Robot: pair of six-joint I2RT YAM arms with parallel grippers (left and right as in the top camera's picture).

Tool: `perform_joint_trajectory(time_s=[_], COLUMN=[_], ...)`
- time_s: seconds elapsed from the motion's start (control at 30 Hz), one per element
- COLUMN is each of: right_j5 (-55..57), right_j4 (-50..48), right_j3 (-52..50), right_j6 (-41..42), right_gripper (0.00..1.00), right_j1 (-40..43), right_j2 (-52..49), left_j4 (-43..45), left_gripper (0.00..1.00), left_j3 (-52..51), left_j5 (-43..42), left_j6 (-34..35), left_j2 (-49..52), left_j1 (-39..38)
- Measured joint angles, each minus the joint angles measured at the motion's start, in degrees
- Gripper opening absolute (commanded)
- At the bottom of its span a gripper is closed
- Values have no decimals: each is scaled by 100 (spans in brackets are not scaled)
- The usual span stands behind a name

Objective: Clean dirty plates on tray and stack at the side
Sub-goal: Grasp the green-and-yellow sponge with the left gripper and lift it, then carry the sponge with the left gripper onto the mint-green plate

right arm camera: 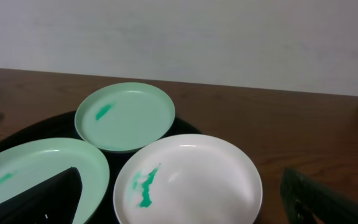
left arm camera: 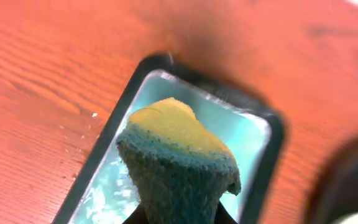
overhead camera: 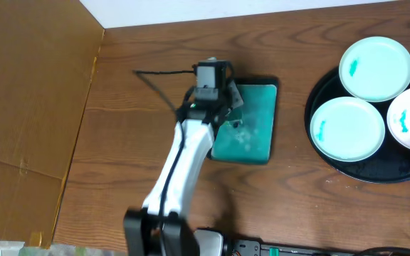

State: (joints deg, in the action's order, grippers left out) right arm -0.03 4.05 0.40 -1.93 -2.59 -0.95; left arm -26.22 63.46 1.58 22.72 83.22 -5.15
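Three plates (overhead camera: 347, 128) on tray (overhead camera: 373, 170), far right

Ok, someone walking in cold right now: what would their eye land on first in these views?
Most likely the three plates, each with a turquoise smear, crowded on the black tray at the far right of the overhead view, with the right gripper open at the tray's near edge. Next, mid-view, the left gripper holding a yellow-and-green sponge over the small teal tray.
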Motion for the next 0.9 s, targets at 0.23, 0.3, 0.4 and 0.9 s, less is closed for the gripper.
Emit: perform_joint_trajectory(time_s=[0.23, 0.3, 0.4, 0.9], right_j5=[2, 2, 2, 2], right_j4=[0, 0, 0, 0], right_j3=[0, 0, 0, 0], right_j6=[0, 0, 0, 0], right_gripper=[99, 99, 99, 99], right_j1=[0, 0, 0, 0], right_j2=[-2, 0, -2, -2], left_j4=[-39, 90, 225, -1078], left_gripper=[7, 7, 7, 7], left_j3=[-4, -79, -216, 699], left_j5=[-343, -396, -433, -568], left_j6=[20, 136, 146, 83], left_j2=[-83, 258, 977, -684], left_j1=[0, 0, 0, 13])
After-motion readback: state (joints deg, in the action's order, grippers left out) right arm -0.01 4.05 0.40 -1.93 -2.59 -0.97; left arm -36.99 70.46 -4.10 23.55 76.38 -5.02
